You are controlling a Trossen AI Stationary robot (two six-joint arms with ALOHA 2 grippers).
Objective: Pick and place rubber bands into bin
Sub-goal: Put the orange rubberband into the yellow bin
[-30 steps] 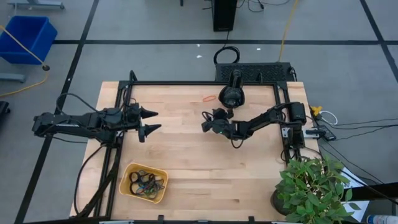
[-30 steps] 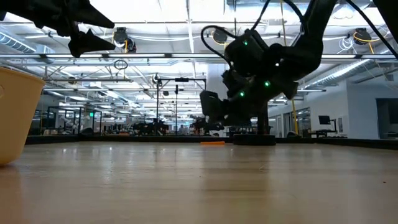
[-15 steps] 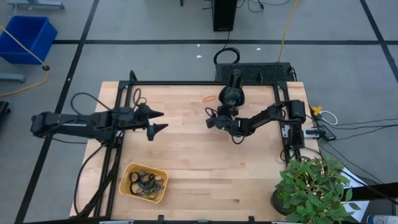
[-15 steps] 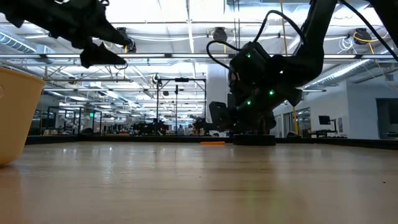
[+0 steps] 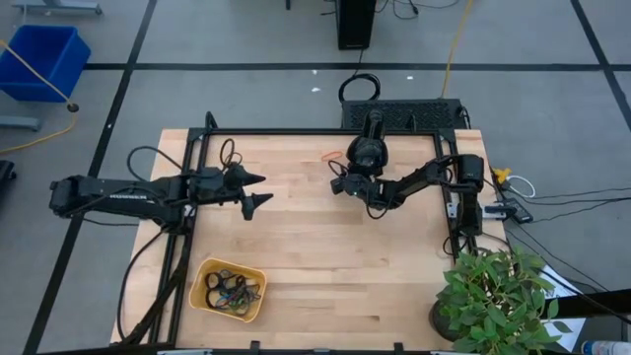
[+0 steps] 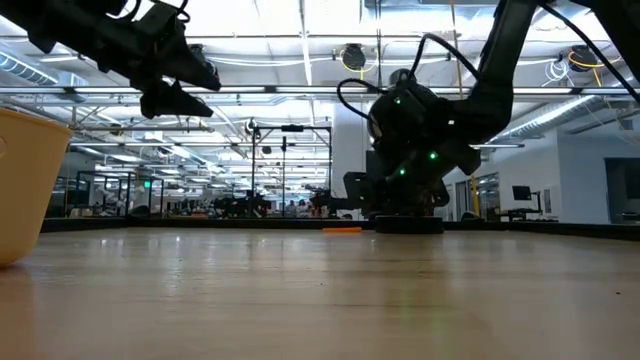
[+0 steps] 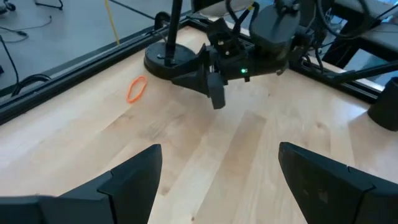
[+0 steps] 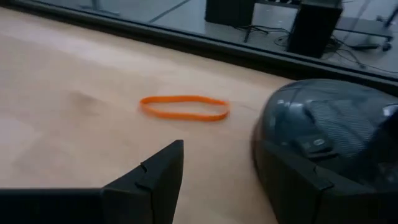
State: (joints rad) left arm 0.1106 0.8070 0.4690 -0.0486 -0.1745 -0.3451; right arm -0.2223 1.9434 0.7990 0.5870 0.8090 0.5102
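R gripper (image 5: 338, 184) open, empty, near orange band (image 5: 332, 156) at 12 o'clock edge; drop low, straddle loop w/ fingers flat; L gripper (image 5: 256, 189) open, empty; bin (image 5: 199, 279) at 7.

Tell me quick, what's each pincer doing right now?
Left pincer: open, holding nothing, above the table.
Right pincer: open, empty, near the orange rubber band.

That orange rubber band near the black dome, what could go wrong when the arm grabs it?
The orange rubber band lies flat on the table, so the right tool, open beside it, might slide over it. The black dome stands close by and could get bumped. The left tool, open, points that way and may crowd it.
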